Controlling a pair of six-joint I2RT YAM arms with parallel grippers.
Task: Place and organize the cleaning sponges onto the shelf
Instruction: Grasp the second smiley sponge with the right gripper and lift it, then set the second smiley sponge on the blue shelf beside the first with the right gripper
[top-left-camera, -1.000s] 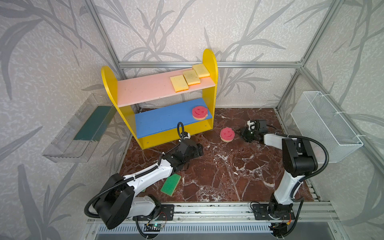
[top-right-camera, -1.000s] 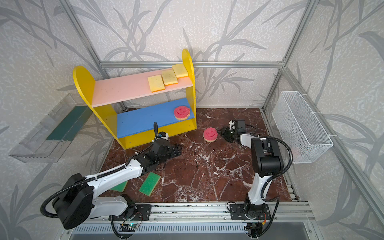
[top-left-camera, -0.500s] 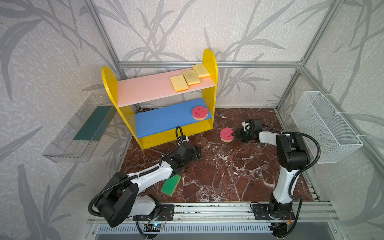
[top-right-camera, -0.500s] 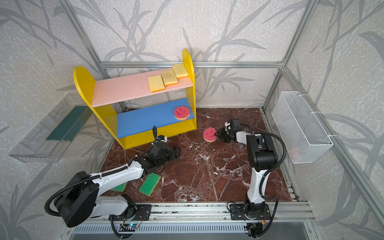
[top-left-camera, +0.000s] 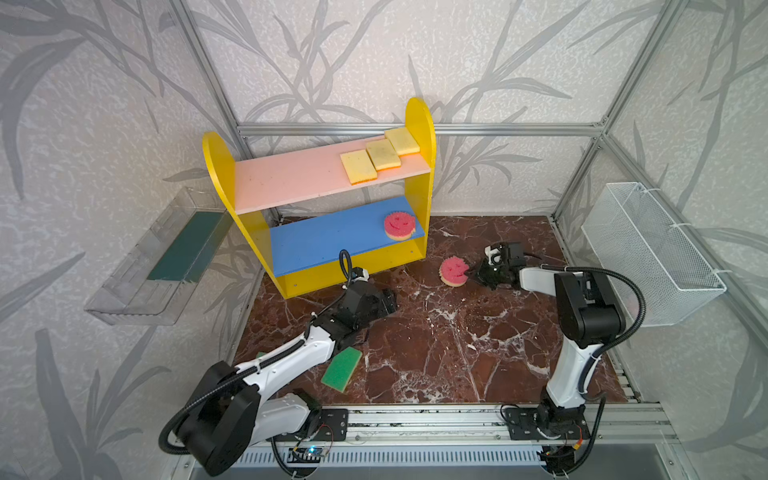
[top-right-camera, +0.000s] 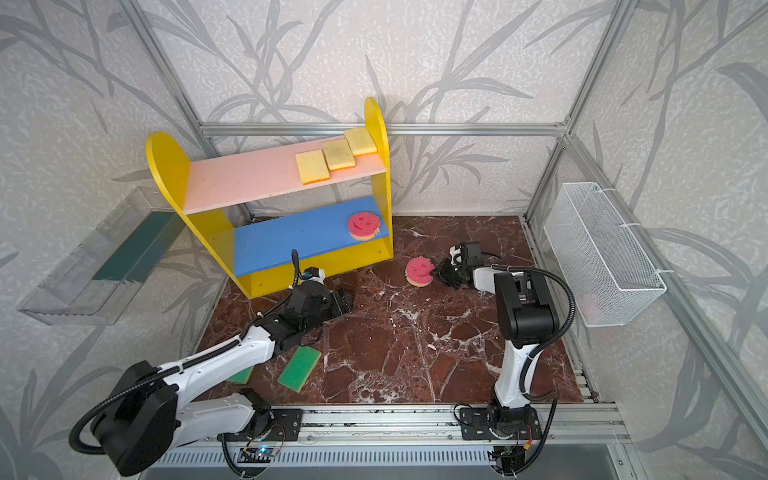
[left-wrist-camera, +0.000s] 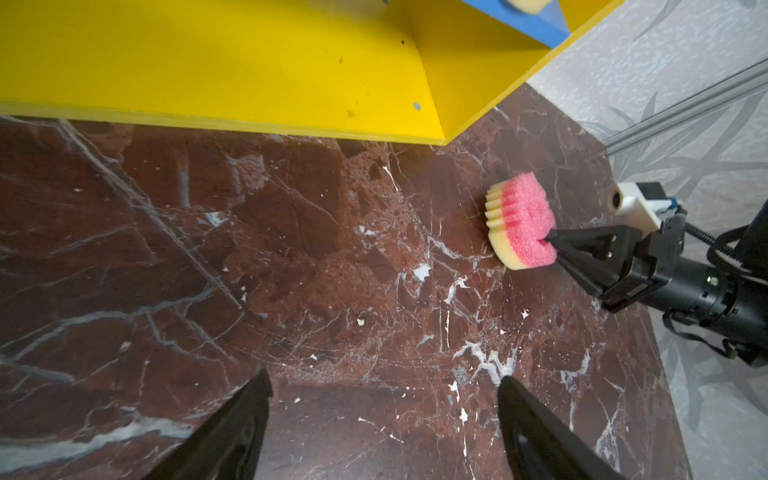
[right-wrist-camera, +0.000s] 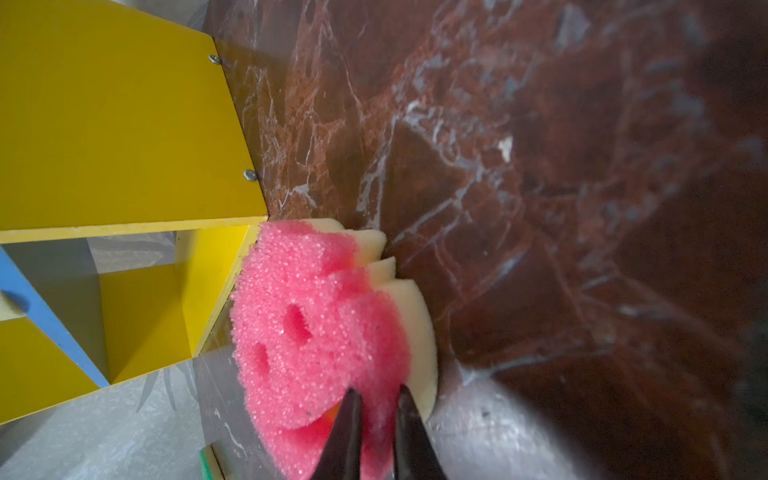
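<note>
Sponges not yet shelved: two green-faced sponges (top-right-camera: 299, 369) lie near left by the left gripper (left-wrist-camera: 382, 378), jaws apart, empty. On the shelf (top-left-camera: 420, 124), three yellow sponges (top-left-camera: 358, 166) line the pink board's right end and one shelved smiley (top-left-camera: 399, 225) sits on the blue board. Further right, the right gripper (right-wrist-camera: 377, 390) is clamped on the floor smiley (top-left-camera: 453, 271). Roughly half done.

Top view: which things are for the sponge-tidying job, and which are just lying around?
For the job: shelf, pinched pink smiley sponge, shelved pink smiley sponge, three yellow sponges, green sponges.
Just there: wire mesh basket, clear plastic tray.
</note>
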